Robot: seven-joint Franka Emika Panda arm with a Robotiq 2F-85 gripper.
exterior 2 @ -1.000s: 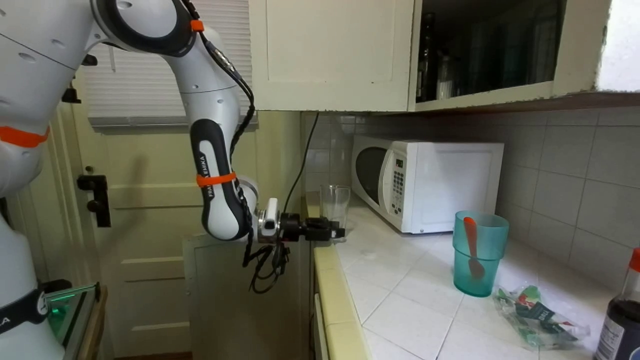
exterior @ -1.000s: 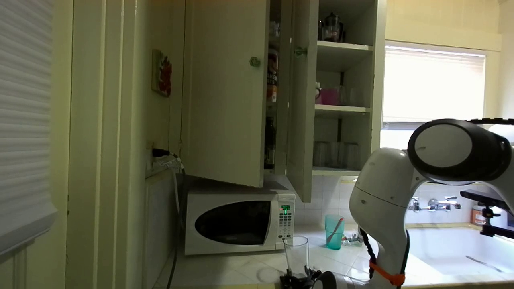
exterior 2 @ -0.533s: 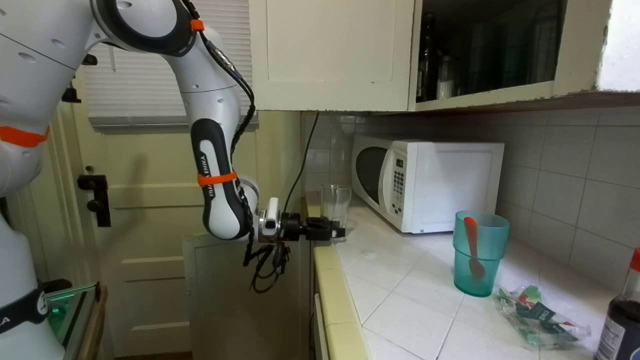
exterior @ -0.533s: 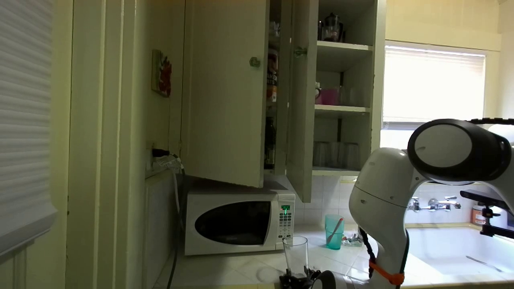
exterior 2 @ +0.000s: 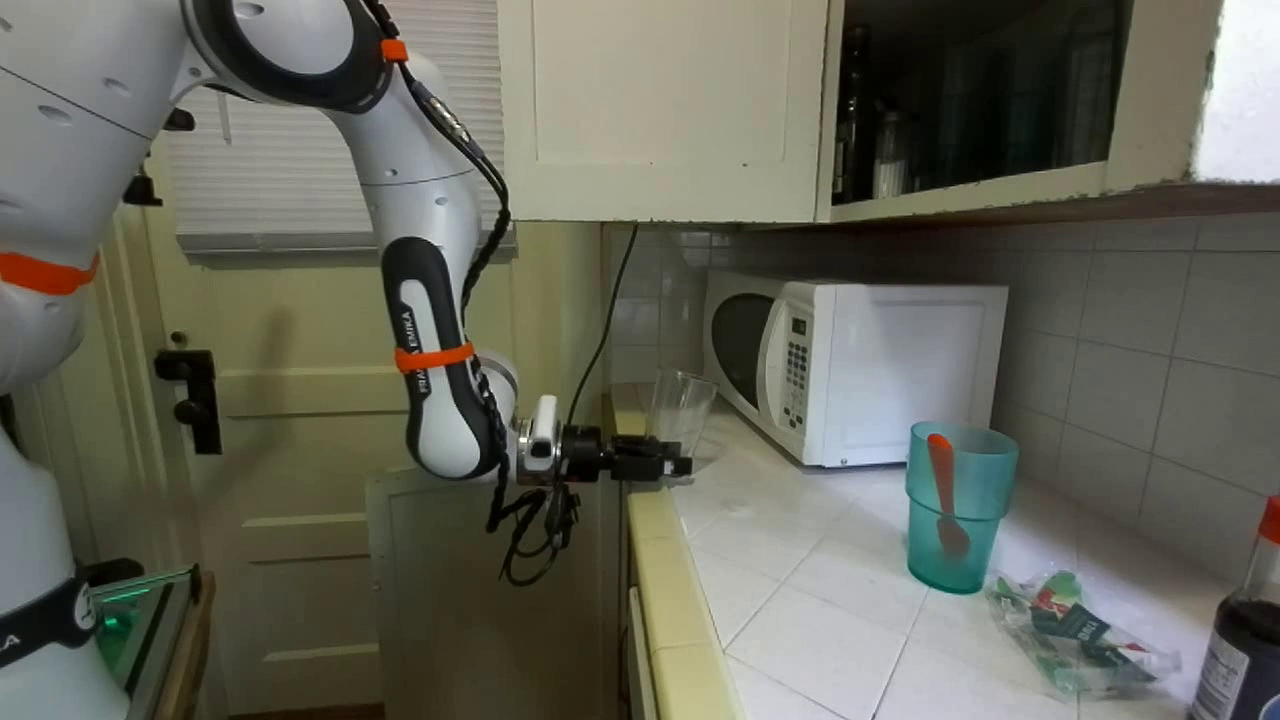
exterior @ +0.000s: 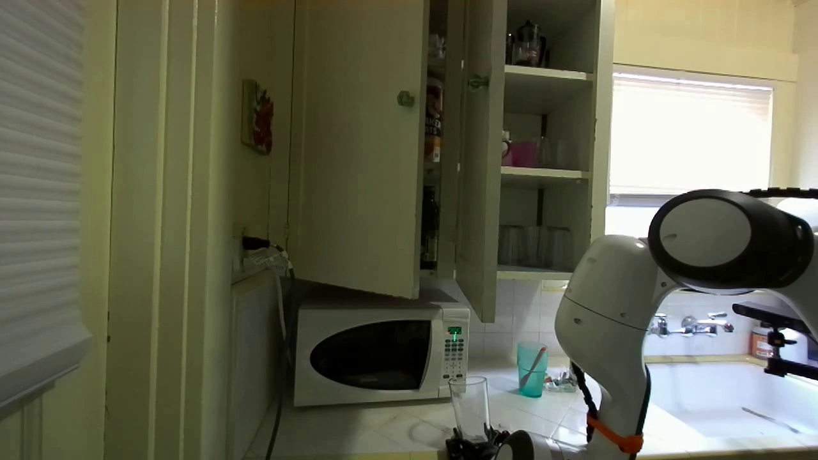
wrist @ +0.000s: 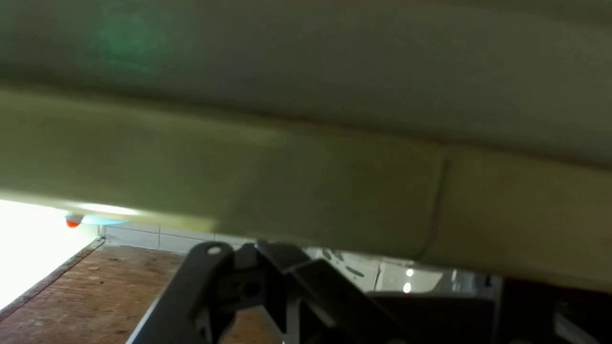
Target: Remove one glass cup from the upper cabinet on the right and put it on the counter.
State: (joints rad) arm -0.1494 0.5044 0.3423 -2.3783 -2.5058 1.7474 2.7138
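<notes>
The clear glass cup (exterior: 470,409) stands in the black gripper (exterior: 473,436) at the counter's front edge. In an exterior view the cup (exterior 2: 682,408) leans, its rim away from the arm and towards the microwave. My gripper (exterior 2: 683,466) lies level, its fingers on both sides of the cup's lower part. I cannot tell whether they press on it. The cup's base is mostly hidden. The wrist view shows dark fingers (wrist: 334,286) but no clear cup. The pale counter (exterior 2: 800,570) runs past it. The upper cabinet (exterior: 546,172) stands open, with more glasses inside.
A white microwave (exterior 2: 910,370) stands on the counter behind the cup. A teal tumbler (exterior 2: 960,520) with a red spoon, a plastic bag (exterior 2: 1080,640) and a red-capped bottle (exterior 2: 1240,640) stand further along. The yellow counter edge (wrist: 311,191) fills much of the wrist view.
The glass cup has tipped from nearly upright to leaning, its rim moving away from the arm. The arm and gripper have hardly moved.
</notes>
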